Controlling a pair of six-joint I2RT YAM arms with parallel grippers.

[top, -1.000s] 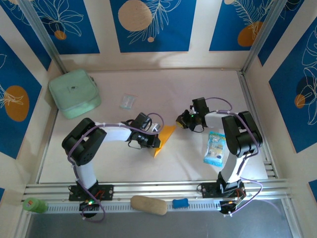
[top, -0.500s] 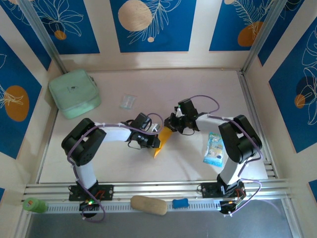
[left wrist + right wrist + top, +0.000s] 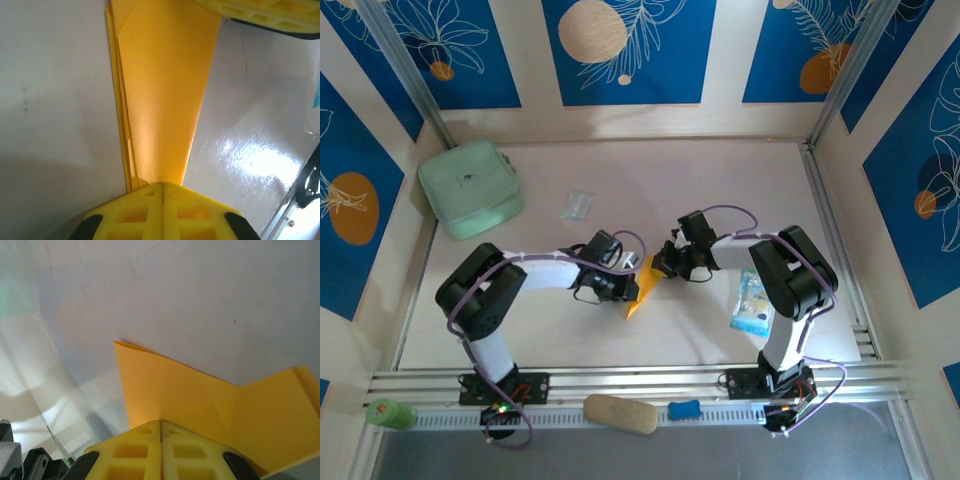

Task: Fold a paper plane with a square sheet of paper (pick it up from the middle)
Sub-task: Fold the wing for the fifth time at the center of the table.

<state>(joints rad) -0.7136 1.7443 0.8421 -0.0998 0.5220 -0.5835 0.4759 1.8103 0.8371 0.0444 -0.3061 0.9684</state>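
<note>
The square sheet of paper is orange-yellow and creased into a narrow pointed shape, lying flat mid-table. My left gripper is shut, its tips down on the sheet's left side. In the left wrist view the paper runs away from the closed fingertips, with layered edges along its left. My right gripper is shut at the sheet's far upper end. In the right wrist view a folded flap spreads out from under the closed fingers. The paper lies under the fingertips, not between them.
A mint-green pouch sits at the back left, with a small clear wrapper near it. A blue-and-white packet lies by the right arm. A tan oval lump and a blue piece rest on the front rail.
My right gripper has moved left from beside the paper onto its far end and closed. The left gripper has stayed shut, and the paper has shifted slightly toward the near left.
</note>
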